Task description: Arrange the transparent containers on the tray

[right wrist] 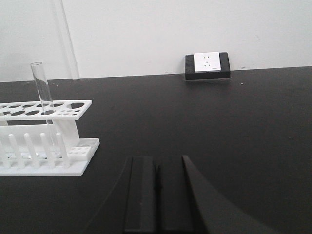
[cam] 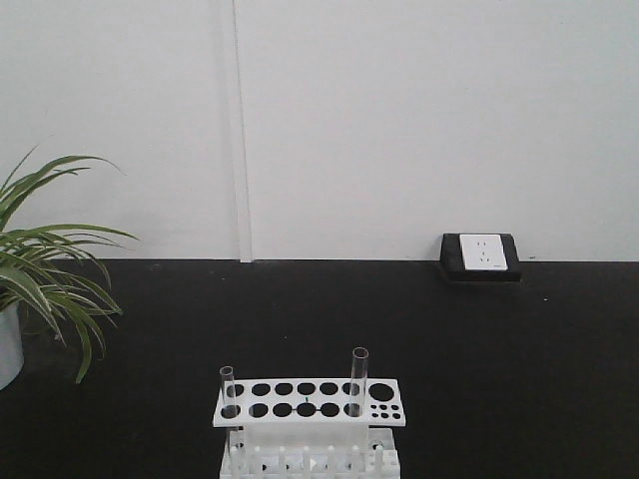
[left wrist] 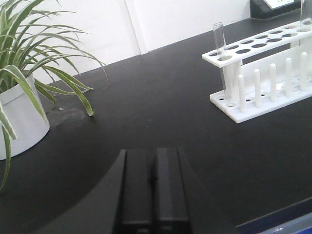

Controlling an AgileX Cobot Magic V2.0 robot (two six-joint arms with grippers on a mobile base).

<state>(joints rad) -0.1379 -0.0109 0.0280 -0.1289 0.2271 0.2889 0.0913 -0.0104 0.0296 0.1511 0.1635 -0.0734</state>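
A: Where are the test tubes now?
B: Both stand upright in the white rack, at the near edge of the black bench. The left test tube is in the hole at the left end. The right test tube is in the last big hole before the group of small holes.
A: Is something inside the glass?
B: Both look clear right through; more I cannot tell.
A: What is around them?
B: White pegs run along the near side of the rack's base. Far to the left is a plant with long striped leaves in a white pot, well apart from the rack. At the back, against the wall, lies a socket with a white face in a black frame; any writing on it is too small to read.
A: And the grippers?
B: The left gripper is clenched, dark fingers pressed together and grasping nothing, with the rack ahead to its right. The right gripper is clenched the same way, with the rack ahead to its left. From each gripper the view to the rack is open
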